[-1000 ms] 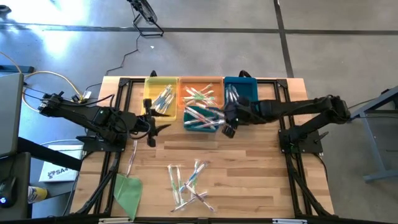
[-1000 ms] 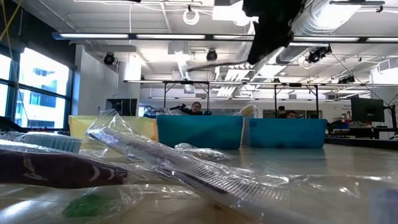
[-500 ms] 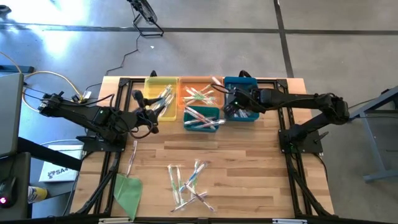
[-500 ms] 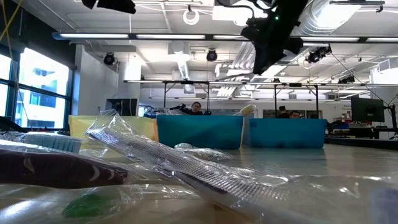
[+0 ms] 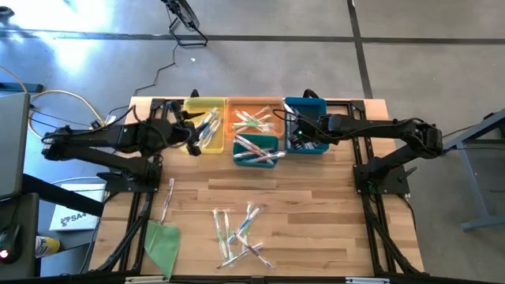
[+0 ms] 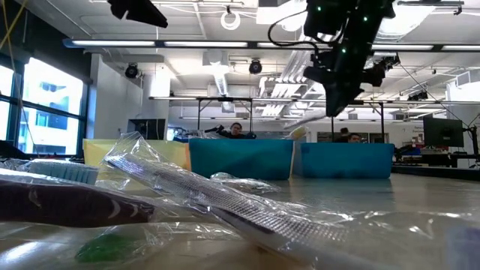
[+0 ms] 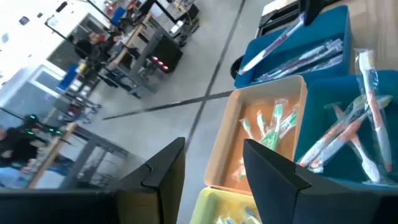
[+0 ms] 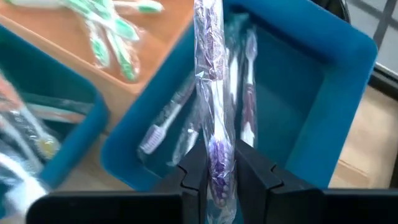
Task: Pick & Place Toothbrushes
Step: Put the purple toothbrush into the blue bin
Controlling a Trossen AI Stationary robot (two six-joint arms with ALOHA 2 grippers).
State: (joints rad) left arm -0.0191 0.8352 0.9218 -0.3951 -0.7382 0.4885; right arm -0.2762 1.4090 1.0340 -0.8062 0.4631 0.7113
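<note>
Purple wrapped toothbrush (image 8: 213,118) clamped in right pincer (image 8: 219,171), above blue bin (image 8: 323,99)

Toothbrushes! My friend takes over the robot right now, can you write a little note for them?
Right claw: shut on a purple wrapped toothbrush, above the blue bin.
Left claw: open, empty, over the yellow bin.
Done: toothbrushes lie sorted in the yellow, orange, teal and blue bins.
Left: drop the purple one, then sort the loose pile near the table's front; one more lies at the left.
</note>
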